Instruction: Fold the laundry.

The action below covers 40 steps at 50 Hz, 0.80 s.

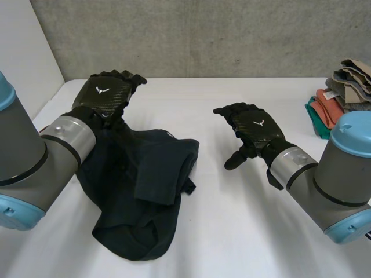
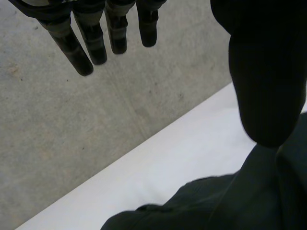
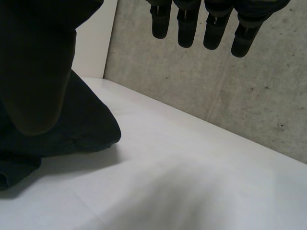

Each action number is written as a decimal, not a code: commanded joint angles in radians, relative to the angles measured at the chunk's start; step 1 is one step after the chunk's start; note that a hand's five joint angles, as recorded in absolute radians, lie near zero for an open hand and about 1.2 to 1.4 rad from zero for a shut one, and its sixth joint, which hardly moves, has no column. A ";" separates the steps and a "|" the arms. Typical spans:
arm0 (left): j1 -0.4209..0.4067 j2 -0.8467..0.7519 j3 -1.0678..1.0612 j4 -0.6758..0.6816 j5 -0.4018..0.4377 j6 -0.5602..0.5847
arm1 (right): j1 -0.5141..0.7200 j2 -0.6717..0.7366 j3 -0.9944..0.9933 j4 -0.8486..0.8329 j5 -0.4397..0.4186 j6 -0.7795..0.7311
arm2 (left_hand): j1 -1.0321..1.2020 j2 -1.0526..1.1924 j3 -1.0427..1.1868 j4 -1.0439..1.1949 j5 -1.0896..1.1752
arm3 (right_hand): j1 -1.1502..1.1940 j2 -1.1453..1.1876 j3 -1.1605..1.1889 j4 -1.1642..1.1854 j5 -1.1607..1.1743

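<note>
A crumpled black garment [image 1: 142, 191] lies in a heap on the white table [image 1: 232, 231], left of the middle. My left hand [image 1: 107, 95] hovers above the garment's far left edge, fingers [image 2: 91, 40] straight and holding nothing; the dark cloth [image 2: 230, 201] lies below its palm. My right hand [image 1: 252, 130] floats over bare table a little to the right of the garment, open and empty, its fingers [image 3: 206, 24] straight. In the right wrist view the garment [image 3: 72, 124] lies beside the thumb.
A stack of folded clothes [image 1: 342, 95] in tan, orange and green sits at the table's far right edge. A grey concrete wall [image 1: 203, 35] runs behind the table, and a white panel [image 1: 23, 58] stands at the far left.
</note>
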 commanded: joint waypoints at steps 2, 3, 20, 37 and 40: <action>0.103 -0.008 0.001 -0.044 -0.002 0.192 | -0.003 0.005 -0.016 0.053 -0.008 -0.076 | -0.027 -0.054 -0.052 -0.044 -0.055 | -0.051 -0.033 -0.030 -0.033 -0.047; 0.141 -0.019 0.001 -0.047 0.003 0.255 | -0.002 0.006 -0.019 0.067 -0.008 -0.096 | 0.020 -0.007 -0.005 0.003 -0.008 | -0.051 -0.033 -0.030 -0.033 -0.047; 0.391 -0.200 -0.064 -0.110 0.214 0.768 | 0.026 0.058 -0.024 0.104 -0.011 -0.195 | 0.455 0.428 0.431 0.438 0.427 | -0.051 -0.033 -0.030 -0.033 -0.047; 0.494 -0.349 -0.038 -0.035 0.345 0.855 | 0.029 0.080 -0.025 0.099 -0.005 -0.228 | 0.458 0.431 0.434 0.441 0.430 | -0.051 -0.033 -0.030 -0.033 -0.047; 0.490 -0.354 -0.032 -0.024 0.375 0.827 | 0.031 0.080 -0.024 0.098 -0.005 -0.234 | 0.458 0.431 0.434 0.441 0.430 | -0.051 -0.033 -0.030 -0.033 -0.047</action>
